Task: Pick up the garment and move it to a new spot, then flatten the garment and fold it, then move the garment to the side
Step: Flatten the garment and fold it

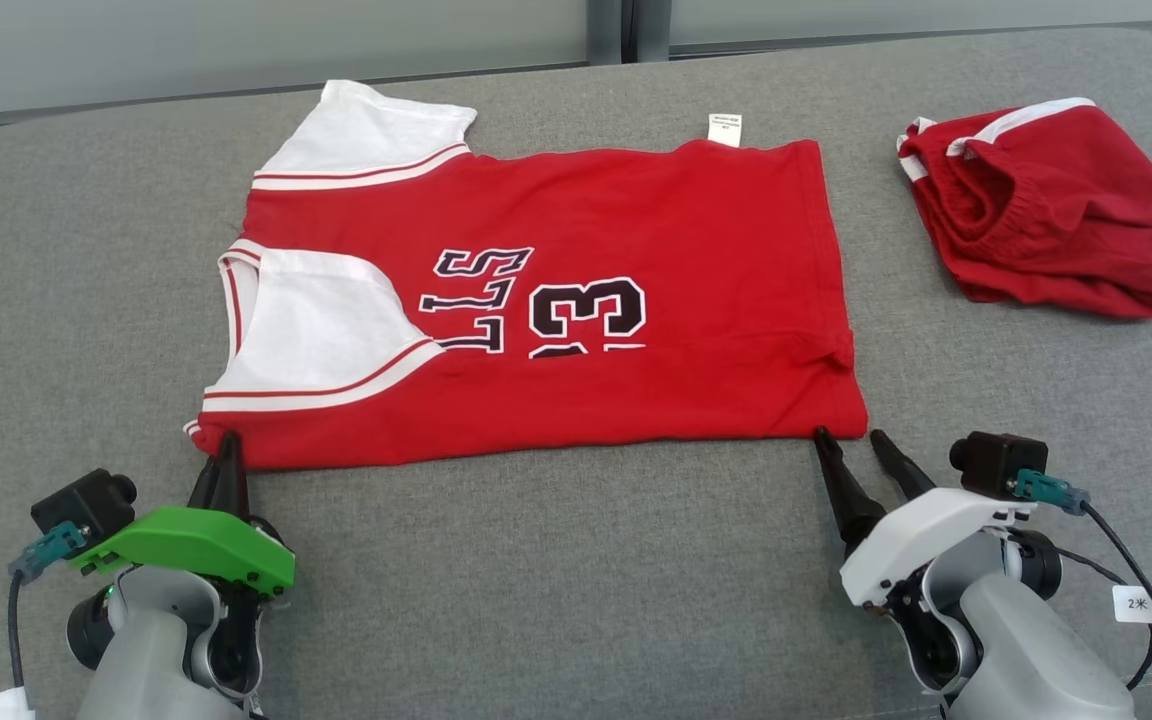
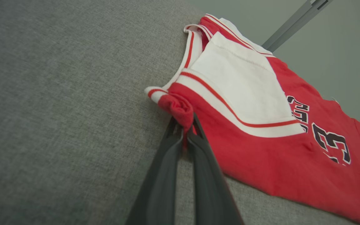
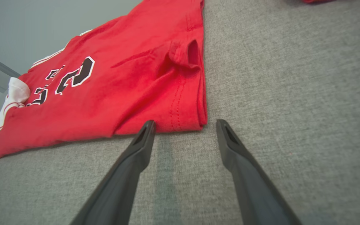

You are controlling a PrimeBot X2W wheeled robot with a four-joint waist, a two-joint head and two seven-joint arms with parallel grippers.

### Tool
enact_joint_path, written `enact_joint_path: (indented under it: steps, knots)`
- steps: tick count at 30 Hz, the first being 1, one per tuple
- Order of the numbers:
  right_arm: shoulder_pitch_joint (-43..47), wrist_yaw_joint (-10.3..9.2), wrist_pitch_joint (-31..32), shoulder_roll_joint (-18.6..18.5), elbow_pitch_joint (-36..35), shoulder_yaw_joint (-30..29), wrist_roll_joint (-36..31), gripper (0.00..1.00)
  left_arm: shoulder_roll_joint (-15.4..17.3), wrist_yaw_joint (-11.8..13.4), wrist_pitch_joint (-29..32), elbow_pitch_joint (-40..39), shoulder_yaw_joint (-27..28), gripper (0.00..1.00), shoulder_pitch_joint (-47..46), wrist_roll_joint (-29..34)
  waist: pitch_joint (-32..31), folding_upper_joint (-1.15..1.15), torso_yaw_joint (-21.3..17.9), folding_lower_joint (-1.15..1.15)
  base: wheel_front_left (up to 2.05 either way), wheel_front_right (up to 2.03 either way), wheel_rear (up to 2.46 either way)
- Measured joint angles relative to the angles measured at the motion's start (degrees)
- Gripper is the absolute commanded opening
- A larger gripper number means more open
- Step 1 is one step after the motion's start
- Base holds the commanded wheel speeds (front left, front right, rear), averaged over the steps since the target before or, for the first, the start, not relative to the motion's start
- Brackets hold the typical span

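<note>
We see a wide grey surface [image 1: 576, 580] of coarse woven cloth. On its middle the jersey [image 1: 696, 240] lies flat, a smooth red knit with white shoulder panels at the left. At the far right lie crumpled red shorts [image 1: 1046, 215]. The left gripper [image 1: 226, 445] pinches the jersey's near-left corner into a small bunch. The right gripper [image 1: 847, 434] stands wide at the near-right corner.

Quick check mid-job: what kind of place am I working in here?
Probably an indoor test or lab setup for folding clothes: a wide grey fabric-covered surface, plain pale wall panels behind it, and a red jersey and red shorts laid out.
</note>
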Motion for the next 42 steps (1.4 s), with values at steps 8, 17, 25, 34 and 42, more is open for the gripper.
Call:
enact_joint_path:
  steps: [8,17,25,34,42]
  knots:
    - [-2.15,0.42,0.48,0.38,2.22,0.46,0.1,0.45,-0.1,0.0,-0.52,0.03,-0.87,0.0,-0.78,0.0,0.73,0.0,0.58,0.0,0.0,0.0,0.0]
    - [-2.94,1.35,-0.3,0.37,3.0,0.87,0.04,0.0,-0.34,-0.02,-1.53,0.03,-1.09,0.0,-1.09,0.01,0.61,0.0,1.01,0.0,0.0,0.0,0.0]
    - [-2.55,2.24,-1.78,-1.24,2.08,0.25,0.05,0.0,-0.37,-0.53,-2.5,-1.03,-1.32,0.0,0.26,0.01,-0.96,0.0,0.93,0.0,0.0,0.0,0.0]
    - [2.31,2.33,-2.37,-1.91,-2.63,-0.67,0.68,0.0,-0.44,-0.79,-3.01,-5.31,-2.25,0.0,5.31,0.02,-3.22,0.0,0.72,0.0,0.0,0.0,0.0]
    - [6.73,2.34,-2.81,-3.56,-8.45,-1.18,1.08,0.0,-0.43,-1.0,-3.2,-10.82,-0.76,0.0,10.96,-0.38,-4.61,0.0,0.16,0.0,0.0,0.0,0.0]
